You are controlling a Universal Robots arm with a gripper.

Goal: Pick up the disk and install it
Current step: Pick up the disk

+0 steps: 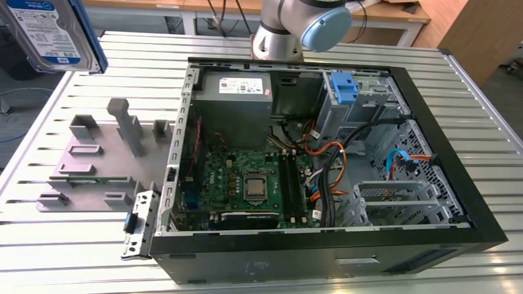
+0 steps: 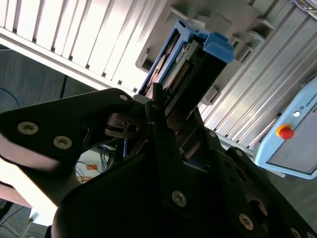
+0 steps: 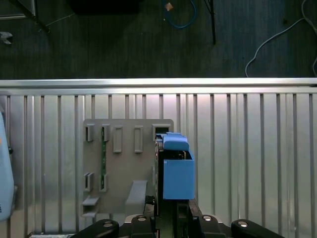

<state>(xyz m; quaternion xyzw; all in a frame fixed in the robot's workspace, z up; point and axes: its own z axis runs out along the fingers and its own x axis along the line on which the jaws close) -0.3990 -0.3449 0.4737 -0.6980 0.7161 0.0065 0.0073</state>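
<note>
The gripper (image 2: 176, 106) is clamped on the disk (image 2: 183, 64), its black fingers pressing against the drive's two flat faces. The disk (image 1: 51, 27) hangs in the air at the exterior view's upper left, above the slatted metal table (image 1: 82, 86) and well apart from the open computer case (image 1: 457, 202). Its silver body carries a white-and-blue label and a blue plastic rail runs along its edge. The second wrist view shows its connector end. In the first wrist view it is edge-on above the grey holder plate (image 3: 124, 168).
</note>
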